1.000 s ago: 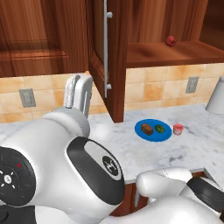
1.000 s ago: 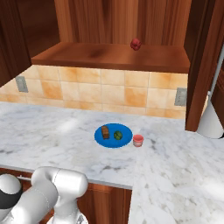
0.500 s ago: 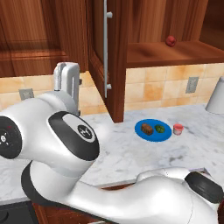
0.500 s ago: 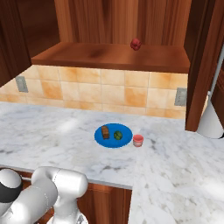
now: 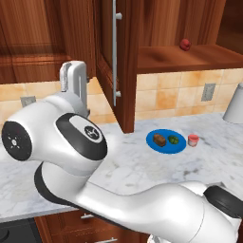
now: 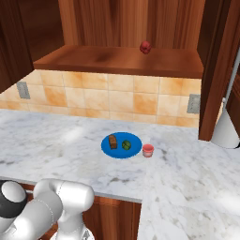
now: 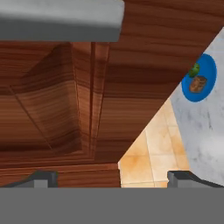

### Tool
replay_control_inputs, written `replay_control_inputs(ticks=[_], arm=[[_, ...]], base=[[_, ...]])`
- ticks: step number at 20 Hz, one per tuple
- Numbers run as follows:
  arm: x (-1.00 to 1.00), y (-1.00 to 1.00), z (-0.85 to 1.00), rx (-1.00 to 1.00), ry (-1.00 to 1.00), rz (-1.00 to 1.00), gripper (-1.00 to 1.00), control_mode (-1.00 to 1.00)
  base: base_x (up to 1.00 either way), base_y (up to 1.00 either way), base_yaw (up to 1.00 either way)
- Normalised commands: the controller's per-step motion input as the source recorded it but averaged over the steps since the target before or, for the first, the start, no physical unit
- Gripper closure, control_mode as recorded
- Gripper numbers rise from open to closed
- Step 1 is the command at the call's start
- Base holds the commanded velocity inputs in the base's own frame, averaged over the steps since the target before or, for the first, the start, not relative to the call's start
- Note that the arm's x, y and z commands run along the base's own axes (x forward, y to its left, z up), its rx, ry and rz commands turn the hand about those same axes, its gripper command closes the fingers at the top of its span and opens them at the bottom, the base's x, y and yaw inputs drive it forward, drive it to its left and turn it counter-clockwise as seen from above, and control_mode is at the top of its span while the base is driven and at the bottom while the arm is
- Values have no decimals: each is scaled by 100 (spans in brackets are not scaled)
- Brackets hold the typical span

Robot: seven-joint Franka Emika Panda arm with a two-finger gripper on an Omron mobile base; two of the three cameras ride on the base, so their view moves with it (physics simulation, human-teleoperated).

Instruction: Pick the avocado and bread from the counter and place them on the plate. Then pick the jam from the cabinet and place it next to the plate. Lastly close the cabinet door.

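Door (image 5: 124,61) standing open, edge-on toward the left base camera, its long axis upright, silver bar handle (image 5: 114,50) running vertically down the near edge. Wood panel face looming close across the hand view (image 7: 65,100), tilted with the hand's roll. Cabinet (image 6: 122,58) open behind it, a dark red round thing (image 6: 145,46) alone on the shelf.

Below, on the surface (image 6: 178,173): plate (image 6: 121,145) carrying bread (image 6: 112,141) and avocado (image 6: 126,145) side by side, jam (image 6: 148,150) set just beside the plate's rim. Food steps and jam step judged done; only the door closing left.

Gripper (image 7: 111,177) raised high on the door's outer side, to its left in the left base view, empty, jaws spread wide with both tips showing far apart at the bottom of the hand view. Nothing between them but wood grain and wall tiles beyond. Door lying directly ahead of the hand and close; whether touching, cannot tell.

Coming move likely a sideways push on the panel face, swinging the door rightward across the opening toward the shelf. Contact far from the hinge would give the easier swing; hinge side itself not clearly shown.
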Motion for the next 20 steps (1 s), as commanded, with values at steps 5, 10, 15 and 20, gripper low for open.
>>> replay_control_inputs(ticks=[5,10,15,20], arm=[[12,-36,9,-1,-8,0,-100,-100],[10,-48,8,0,-5,-1,-100,-100],[7,-56,8,0,-4,-2,-100,-100],[1,-66,22,0,-5,-2,-100,-100]], base=[[0,0,0],[0,0,0],[0,0,0],[0,0,0]])
